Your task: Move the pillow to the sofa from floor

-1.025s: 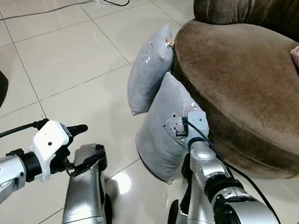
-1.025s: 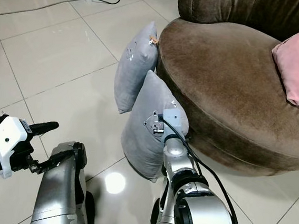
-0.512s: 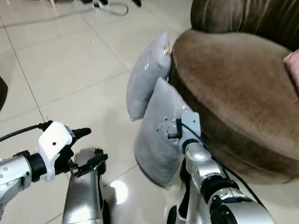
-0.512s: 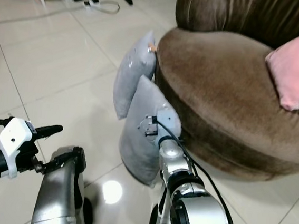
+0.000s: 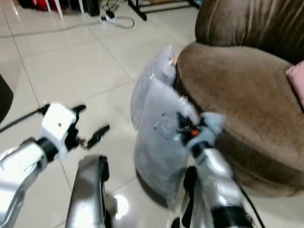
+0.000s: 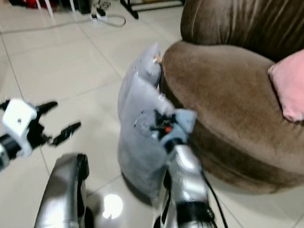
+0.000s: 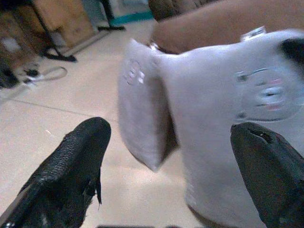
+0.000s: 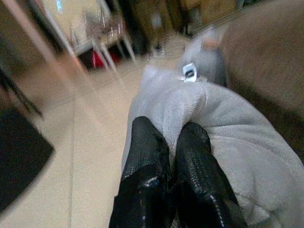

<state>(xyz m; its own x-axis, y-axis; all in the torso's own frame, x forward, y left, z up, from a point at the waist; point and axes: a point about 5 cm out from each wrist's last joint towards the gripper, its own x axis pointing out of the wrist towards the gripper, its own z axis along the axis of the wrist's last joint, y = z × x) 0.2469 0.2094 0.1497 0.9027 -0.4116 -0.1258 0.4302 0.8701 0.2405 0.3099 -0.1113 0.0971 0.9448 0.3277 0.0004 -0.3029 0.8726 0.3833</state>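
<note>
Two grey pillows lean against the sofa [image 5: 240, 95]; the right gripper [image 8: 164, 142] jaws clench the near pillow [image 5: 157, 147], while the left gripper [image 5: 89, 125] hovers beside it, jaws released.

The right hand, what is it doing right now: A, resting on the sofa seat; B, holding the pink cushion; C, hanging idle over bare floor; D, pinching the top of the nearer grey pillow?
D: in the right wrist view the right hand has its two black fingers shut together on a fold at the top of the nearer grey pillow, which leans against the brown sofa.
</note>
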